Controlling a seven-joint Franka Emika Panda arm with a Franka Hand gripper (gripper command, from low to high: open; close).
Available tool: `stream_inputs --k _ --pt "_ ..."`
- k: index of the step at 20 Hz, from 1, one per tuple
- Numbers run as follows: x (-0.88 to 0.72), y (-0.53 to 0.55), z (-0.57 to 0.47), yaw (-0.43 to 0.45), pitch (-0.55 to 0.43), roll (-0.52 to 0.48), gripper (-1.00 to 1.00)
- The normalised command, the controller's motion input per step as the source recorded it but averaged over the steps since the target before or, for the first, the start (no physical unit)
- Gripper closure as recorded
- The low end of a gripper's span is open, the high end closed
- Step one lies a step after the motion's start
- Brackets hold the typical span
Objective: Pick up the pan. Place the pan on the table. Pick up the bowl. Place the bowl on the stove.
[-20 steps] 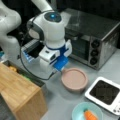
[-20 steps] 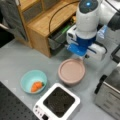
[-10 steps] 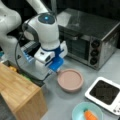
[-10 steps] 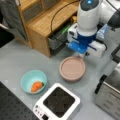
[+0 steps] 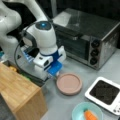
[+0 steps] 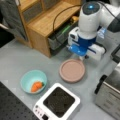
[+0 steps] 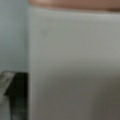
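Observation:
The salmon-pink pan [image 5: 69, 83] [image 6: 72, 70] is held just above the grey table [image 5: 100, 72] [image 6: 15, 57] in both front views. My gripper [image 5: 53, 75] [image 6: 82, 56] hangs low at the pan's rim, on the side facing the wooden box, and covers the handle there. In the wrist view a white handle [image 7: 75, 62] fills most of the picture, with the pink pan [image 7: 75, 3] along the top edge. The teal bowl [image 5: 87, 113] [image 6: 33, 81] stands on the table with a carrot [image 6: 37, 86] in it. Nothing is on the black plate of the stove [image 5: 106, 93] [image 6: 58, 102].
A big silver toaster oven [image 5: 87, 37] [image 6: 110, 95] stands behind the pan and stove. A light wooden box [image 5: 20, 92] [image 6: 42, 22] sits close beside the arm, with cables and small items between them.
The hand has drifted slightly towards the wooden box. The pan has moved with it; the bowl and stove have not moved.

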Motion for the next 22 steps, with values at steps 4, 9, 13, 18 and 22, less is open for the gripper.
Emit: stream_inputs --k 4,9,13,18,22 --pt "0.04 -0.07 -0.15 0.098 -0.146 -0.082 1.0" --pt "0.01 -0.04 -0.05 0.064 -0.109 -0.059 -1.0" --pt "0.0 0.0 -0.01 0.046 -0.09 -0.042 -1.0" --pt "0.01 0.02 0.04 0.04 -0.069 -0.04 -1.0" --pt "0.01 0.03 0.06 0.031 -0.037 -0.041 -1.0"
